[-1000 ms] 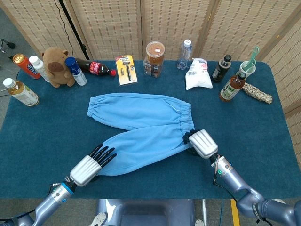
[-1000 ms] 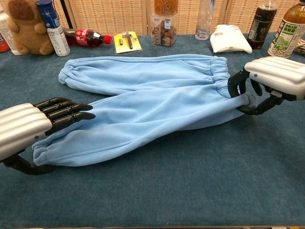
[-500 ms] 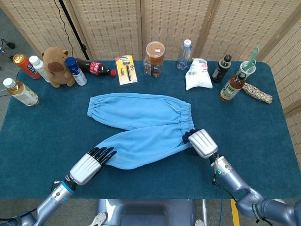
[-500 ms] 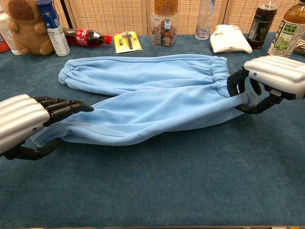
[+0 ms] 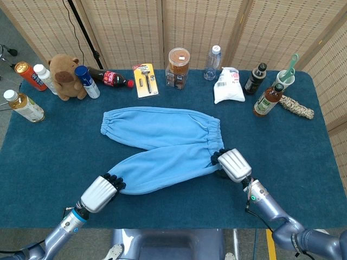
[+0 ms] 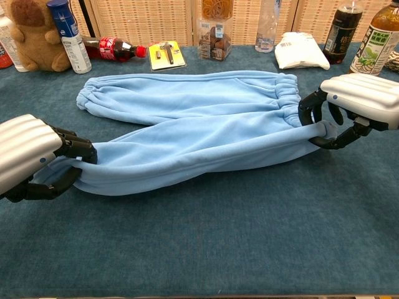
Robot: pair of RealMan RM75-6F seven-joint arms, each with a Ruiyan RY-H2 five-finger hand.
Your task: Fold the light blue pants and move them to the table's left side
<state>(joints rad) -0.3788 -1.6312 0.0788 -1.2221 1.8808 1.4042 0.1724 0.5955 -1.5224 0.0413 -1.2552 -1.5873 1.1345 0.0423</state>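
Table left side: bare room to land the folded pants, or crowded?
Bare cloth between the tea bottle and the pants, down to the left hand. Front edge between both hands, right hand, also bare. Crowded: back row, plush toy to jar.

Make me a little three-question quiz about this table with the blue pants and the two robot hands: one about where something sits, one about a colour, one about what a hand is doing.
1. Where is the stuffed toy?
A. far left of the table
B. far right
C. on the pants

2. What colour is the tablecloth?
A. red
B. dark blue
C. white

3. What is the left hand doing?
A. hanging open above the table
B. holding a bottle
C. gripping the cuff of a pant leg

Answers:
1 A: the stuffed toy stands among bottles at the far left.
2 B: the tablecloth is dark blue.
3 C: the left hand has its fingers closed on the near leg's cuff of the pants; the right hand grips the waistband.
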